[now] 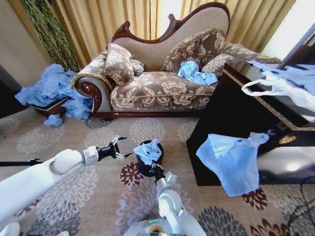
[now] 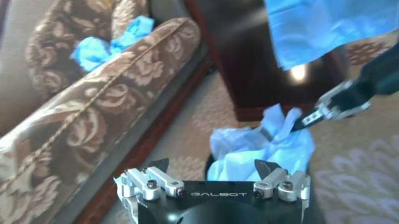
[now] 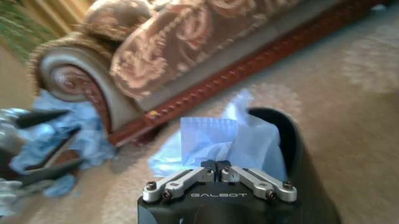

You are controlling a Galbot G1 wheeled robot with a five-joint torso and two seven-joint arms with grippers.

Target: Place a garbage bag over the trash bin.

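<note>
Low in the centre of the head view, the trash bin (image 1: 145, 167) stood on the patterned carpet (image 1: 98, 191) in front of the sofa (image 1: 162, 83), with the light-blue garbage bag (image 1: 148, 150) bunched over its rim. The right gripper (image 1: 157, 167) reached up from the lower edge to the bin's near side, jaws clenched on the garbage bag. The left gripper (image 1: 118, 148) hovered just left of the bin with its jaws released, apart from the bag.

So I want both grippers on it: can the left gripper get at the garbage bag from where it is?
Probably yes: the left gripper is open beside the garbage bag, bare carpet between them.
</note>
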